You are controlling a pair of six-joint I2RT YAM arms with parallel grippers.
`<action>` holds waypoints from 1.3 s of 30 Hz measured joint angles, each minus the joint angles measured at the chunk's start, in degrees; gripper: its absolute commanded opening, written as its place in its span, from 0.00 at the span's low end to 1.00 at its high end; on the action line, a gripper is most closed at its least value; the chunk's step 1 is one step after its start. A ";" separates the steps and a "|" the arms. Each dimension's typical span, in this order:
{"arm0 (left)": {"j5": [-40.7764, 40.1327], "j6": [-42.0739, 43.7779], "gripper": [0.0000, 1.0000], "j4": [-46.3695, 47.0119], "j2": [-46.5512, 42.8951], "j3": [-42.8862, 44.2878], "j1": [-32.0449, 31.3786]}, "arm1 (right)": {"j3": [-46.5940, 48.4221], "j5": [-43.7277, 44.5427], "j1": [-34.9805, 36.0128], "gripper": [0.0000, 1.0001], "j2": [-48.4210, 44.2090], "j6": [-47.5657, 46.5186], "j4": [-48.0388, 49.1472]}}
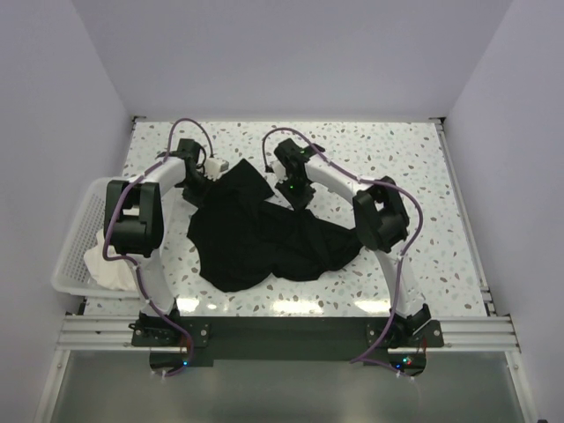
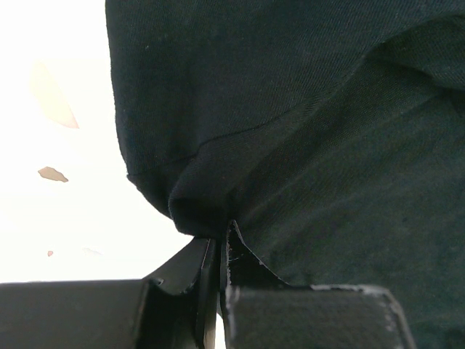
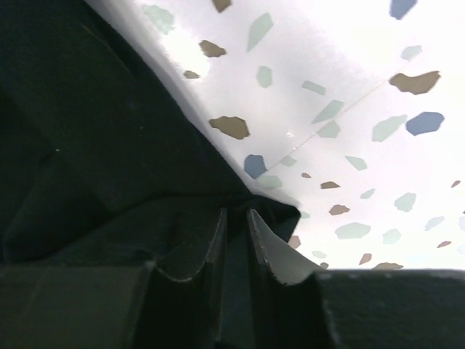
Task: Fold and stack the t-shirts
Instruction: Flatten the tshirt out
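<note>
The black t-shirt [image 1: 256, 229] lies crumpled and spread on the speckled table [image 1: 388, 150] between the two arms. My left gripper [image 1: 196, 181] is at its far left corner, shut on a bunched fold of the black fabric [image 2: 290, 123]; the jaws meet at the hem [image 2: 220, 236]. My right gripper [image 1: 293, 189] is at the shirt's far edge, closing on a corner of the black fabric [image 3: 87, 145]. The white t-shirt [image 1: 110, 264] lies bunched in the basket at the left.
A white plastic lattice basket [image 1: 75, 238] stands at the table's left edge beside the left arm. The speckled tabletop shows beside the shirt in the right wrist view [image 3: 349, 109]. White walls enclose the table at the back and sides.
</note>
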 measured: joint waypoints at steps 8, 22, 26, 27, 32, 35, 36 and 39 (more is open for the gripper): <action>0.00 -0.09 0.05 0.00 0.00 0.02 0.00 | -0.39 0.02 -2.64 0.11 -0.02 0.02 -0.24; 0.46 -0.98 0.33 -0.20 0.00 0.20 0.15 | -1.09 -0.94 -4.31 0.00 -0.15 -0.55 -1.60; 4.48 -0.52 0.50 -1.31 -0.48 0.70 0.74 | -2.93 -5.05 -7.52 0.00 -2.08 -2.54 -2.03; 5.09 -0.31 0.52 -1.81 -0.52 1.42 0.76 | -3.91 -5.97 -8.66 0.00 -3.13 -3.41 -2.05; 7.63 0.76 0.59 -3.15 2.29 15.19 0.59 | -6.80 -9.70 -13.05 0.00 -9.07 -7.17 -2.95; 8.22 0.76 0.61 -1.62 7.61 26.40 0.04 | -7.89 -10.80 -13.57 0.00 -11.96 -8.63 -3.10; 8.17 0.87 0.61 -1.07 9.38 29.03 -0.37 | -8.20 -11.02 -13.62 0.00 -12.61 -9.07 -3.26; 7.74 1.77 0.64 0.02 14.25 33.33 -2.34 | -8.66 -11.28 -14.14 0.00 -13.75 -10.10 -3.65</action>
